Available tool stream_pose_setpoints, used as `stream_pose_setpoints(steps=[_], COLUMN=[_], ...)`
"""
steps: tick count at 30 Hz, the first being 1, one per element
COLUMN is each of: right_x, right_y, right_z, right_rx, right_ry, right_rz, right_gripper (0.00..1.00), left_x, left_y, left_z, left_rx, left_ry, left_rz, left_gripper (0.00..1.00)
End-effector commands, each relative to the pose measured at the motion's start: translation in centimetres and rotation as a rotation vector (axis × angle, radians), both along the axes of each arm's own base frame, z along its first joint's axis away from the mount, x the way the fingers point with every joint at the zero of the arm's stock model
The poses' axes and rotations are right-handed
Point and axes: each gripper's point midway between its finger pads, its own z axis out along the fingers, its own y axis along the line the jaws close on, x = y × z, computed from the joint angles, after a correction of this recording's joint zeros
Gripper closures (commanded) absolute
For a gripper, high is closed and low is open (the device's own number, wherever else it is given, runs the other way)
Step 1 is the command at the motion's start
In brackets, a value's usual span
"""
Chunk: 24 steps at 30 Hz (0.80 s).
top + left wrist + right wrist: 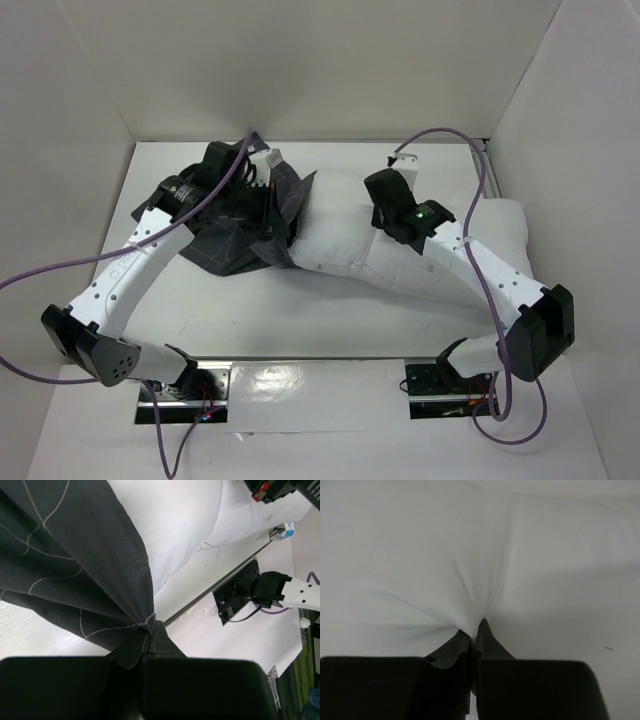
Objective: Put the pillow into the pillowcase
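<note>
One pillow (pixel 350 250), its cloth pinched between the right gripper's (pixel 475 627) fingers (pixel 492 645). One pillowcase (pixel 225 240), a fold caught between the left gripper's (pixel 152 630) fingers (pixel 165 647). One tag (pixel 285 530), well beyond the left fingers. Two arms: left arm (pixel 130 270) and right arm (pixel 490 275). Two grippers, one per arm. Two purple cables (pixel 484 175). Two mounts: left mount (pixel 185 385) and right mount (pixel 445 385).

The pillowcase (pixel 296 192) hides 1 end of the pillow (pixel 345 245).
</note>
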Motion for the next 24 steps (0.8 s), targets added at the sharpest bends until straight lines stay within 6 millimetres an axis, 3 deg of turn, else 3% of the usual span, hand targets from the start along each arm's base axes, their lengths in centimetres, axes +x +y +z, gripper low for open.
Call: stream_pose_setpoints(steps=[1,2,3,6,7,10,12,13,15,17,18,24], right_x=[0.5,-0.3,-1.3,-4.2,-5.5,-7.0,-7.2,-7.2,-7.3,-7.2,-7.3,-7.5], right_y=[1.6,1.8,1.9,2.8,3.2,3.4,3.4,3.7,3.9,4.0,4.3,4.5], right_z=[2.0,0.9,-1.5,-4.5,-6.4,-8.0,-8.4,-8.4,-8.4,-8.0,-7.7,-7.7], right_rx=[0.053,0.024,-0.005,-0.049,-0.058,-0.045,-0.037,-0.018,-0.004,0.009,0.017,0.016], right_ry=[-0.113,-0.091,-0.045,0.025,0.064,0.089,0.100,0.100,0.097,0.084,0.077,0.077], right_rz=[-0.043,-0.031,-0.030,0.016,0.040,0.055,0.052,0.053,0.059,0.059,0.069,0.078], right_gripper=[1.00,1.00,1.00,1.00,1.00,1.00,1.00,1.00,1.00,1.00,1.00,1.00], left_x=[-1.5,-1.7,-1.7,-1.7,-1.7,-1.3,0.0,0.8,2.9,4.9,6.7,12.4], left_y=[-0.2,-0.1,-0.1,0.4,0.4,0.5,0.8,0.8,1.4,1.9,2.3,2.0], left_z=[0.4,0.3,0.3,0.5,0.5,-0.3,-0.9,-0.7,-2.5,-3.0,-4.7,-7.4], left_rx=[-0.028,-0.027,-0.027,-0.017,-0.012,0.024,0.067,0.075,0.161,0.199,0.266,0.365], left_ry=[0.001,0.016,0.016,-0.005,-0.013,0.003,-0.005,-0.012,0.003,-0.002,0.015,0.027], left_rz=[-0.040,-0.033,-0.033,-0.016,-0.023,-0.026,0.012,0.037,0.109,0.164,0.216,0.368], left_gripper=[1.00,1.00,1.00,1.00,1.00,0.51,0.32,0.30,0.28,0.25,0.25,0.24])
